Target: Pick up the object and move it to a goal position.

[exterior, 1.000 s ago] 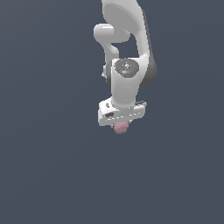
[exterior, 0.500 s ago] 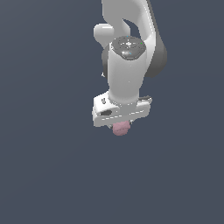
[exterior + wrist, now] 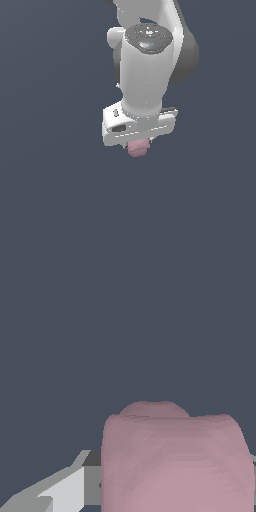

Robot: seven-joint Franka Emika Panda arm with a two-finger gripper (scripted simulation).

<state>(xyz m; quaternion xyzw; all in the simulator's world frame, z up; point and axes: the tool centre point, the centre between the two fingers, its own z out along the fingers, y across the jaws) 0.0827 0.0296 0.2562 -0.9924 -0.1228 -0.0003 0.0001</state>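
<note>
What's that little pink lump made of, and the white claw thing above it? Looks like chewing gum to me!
The pink blob looks matte and soft, like putty or rubber: rounded, lumpy, no glints. Being a simulator's render, its true material stays open. The claw looks like smooth white plastic or painted metal with a slight sheen, though its fingers show flat grey.

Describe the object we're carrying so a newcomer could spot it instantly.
Find the big white robot arm against the plain dark background and follow it down to the gripper. Poking out beneath is the object, a small rounded blob. It is the only pink thing in view.
</note>
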